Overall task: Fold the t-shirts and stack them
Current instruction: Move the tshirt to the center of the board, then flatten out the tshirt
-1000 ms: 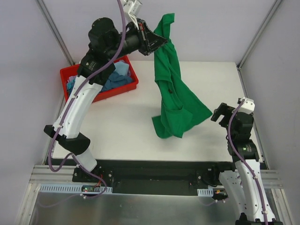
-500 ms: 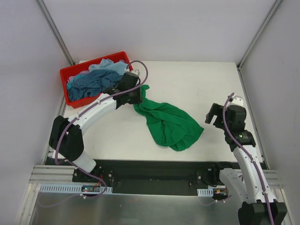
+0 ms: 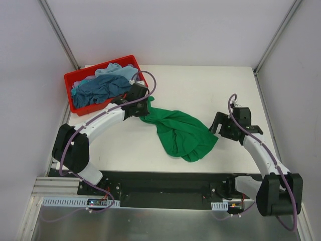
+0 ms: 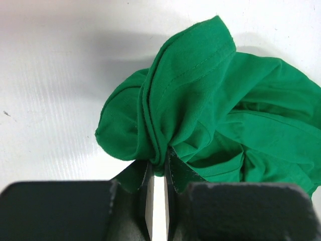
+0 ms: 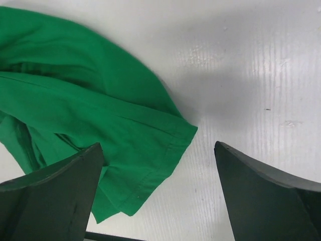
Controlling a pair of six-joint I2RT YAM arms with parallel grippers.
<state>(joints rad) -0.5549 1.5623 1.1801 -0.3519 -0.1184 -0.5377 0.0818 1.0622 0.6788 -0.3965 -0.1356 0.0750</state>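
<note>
Looking across the white counter (image 3: 210, 85), you have the red bin (image 3: 69, 79) at its far left corner, with the blue shirts (image 3: 98, 90) heaped inside. The green shirt (image 3: 183, 133) lies crumpled mid-counter, clear of the bin, which I judge is so it can be spread flat before any fold. Nothing is folded or stacked yet. Its bunched left end points toward the bin because your left gripper (image 3: 142, 107) is clenched on it there. The wrist view shows the jaws nearly together, with a gathered pleat of green cloth pinched between them. Your right gripper (image 3: 220, 128) sits just beside the shirt's right edge with its jaws spread wide, holding nothing. In its wrist view the shirt's hemmed edge lies on the counter between the fingers, untouched as far as I can tell. That placement suggests it is lined up to take that edge so you can stretch the shirt out.
</note>
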